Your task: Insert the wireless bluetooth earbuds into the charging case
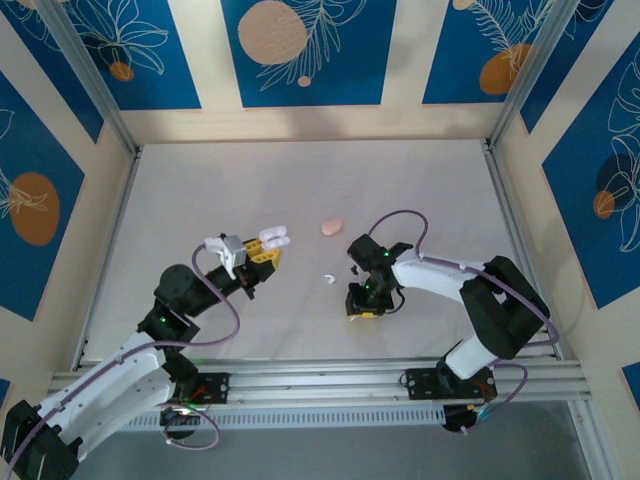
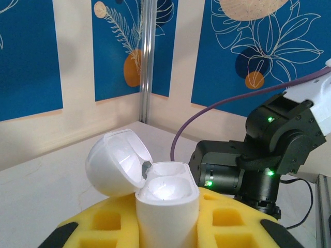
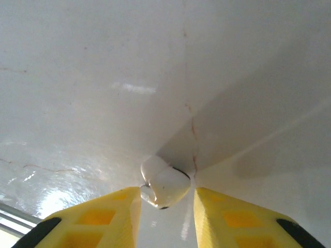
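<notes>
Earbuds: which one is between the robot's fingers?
The earbud lying between the parted yellow fingers of the right gripper; the other white earbud lies loose on the table, nothing gripping it.

Open white plastic charging case point(image 1: 272, 238) sits clamped in the left gripper point(image 1: 262, 256). Right of it, slightly behind, a pink pebble-shaped plastic case point(image 1: 331, 227) lies on the pale table point(image 1: 420, 180); right and nearer, a tiny white plastic earbud point(image 1: 326, 278); farther right, the right gripper point(image 1: 362, 310) is parted around a glossy white earbud point(image 3: 164, 187)
</notes>
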Robot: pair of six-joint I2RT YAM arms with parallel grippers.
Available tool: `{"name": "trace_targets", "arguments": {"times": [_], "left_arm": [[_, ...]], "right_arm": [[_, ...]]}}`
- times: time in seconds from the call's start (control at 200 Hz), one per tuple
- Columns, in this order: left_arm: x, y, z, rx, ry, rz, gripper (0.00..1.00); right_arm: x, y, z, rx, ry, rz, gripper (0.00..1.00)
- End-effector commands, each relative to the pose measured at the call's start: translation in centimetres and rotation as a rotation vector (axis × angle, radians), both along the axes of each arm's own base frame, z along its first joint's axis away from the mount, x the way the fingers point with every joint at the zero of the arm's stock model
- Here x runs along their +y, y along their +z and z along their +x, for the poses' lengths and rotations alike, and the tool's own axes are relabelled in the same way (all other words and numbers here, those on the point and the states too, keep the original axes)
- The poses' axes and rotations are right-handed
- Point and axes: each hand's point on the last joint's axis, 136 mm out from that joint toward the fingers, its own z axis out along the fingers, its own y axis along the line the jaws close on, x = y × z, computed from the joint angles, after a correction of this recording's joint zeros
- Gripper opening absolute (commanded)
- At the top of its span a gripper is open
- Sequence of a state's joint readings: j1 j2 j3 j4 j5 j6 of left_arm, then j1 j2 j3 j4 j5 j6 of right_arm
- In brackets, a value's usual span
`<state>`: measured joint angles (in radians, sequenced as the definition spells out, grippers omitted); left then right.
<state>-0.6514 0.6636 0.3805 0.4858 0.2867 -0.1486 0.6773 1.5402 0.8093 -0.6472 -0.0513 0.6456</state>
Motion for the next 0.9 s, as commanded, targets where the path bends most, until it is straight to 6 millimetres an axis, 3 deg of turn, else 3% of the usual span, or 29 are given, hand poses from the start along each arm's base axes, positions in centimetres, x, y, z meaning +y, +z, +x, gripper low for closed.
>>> {"name": "trace_targets", "arguments": {"times": [0.0,0.165,0.395,0.64,0.75,0.895], "left_arm": [[-0.2,2.5,-0.6,-0.049,-0.024,-0.048,0.12],[-0.2,2.4,-0.6,-0.048,-0.026,-0.049,0.12],[-0.1,2.5,-0.7,-0.049,-0.026,-0.05,0.12],[-0.3,2.3,-0.6,-0.043,-0.029,-0.051,0.12],[-0.4,2.2,-0.6,-0.041,-0.033,-0.053,0.13],[-0.4,2.2,-0.5,-0.036,-0.035,-0.057,0.12]], "right_arm": [[-0.7,0.1,-0.8,0.033,-0.062,-0.023,0.34],[-1.1,-0.2,-0.2,0.007,-0.086,-0.025,0.24],[-1.2,0.0,0.3,0.008,-0.123,0.082,0.21],[1.0,2.8,2.0,-0.02,-0.162,0.467,0.16],[0.8,3.9,2.9,-0.002,-0.213,0.625,0.16],[-1.0,3.0,3.7,0.019,-0.306,0.589,0.17]]}}
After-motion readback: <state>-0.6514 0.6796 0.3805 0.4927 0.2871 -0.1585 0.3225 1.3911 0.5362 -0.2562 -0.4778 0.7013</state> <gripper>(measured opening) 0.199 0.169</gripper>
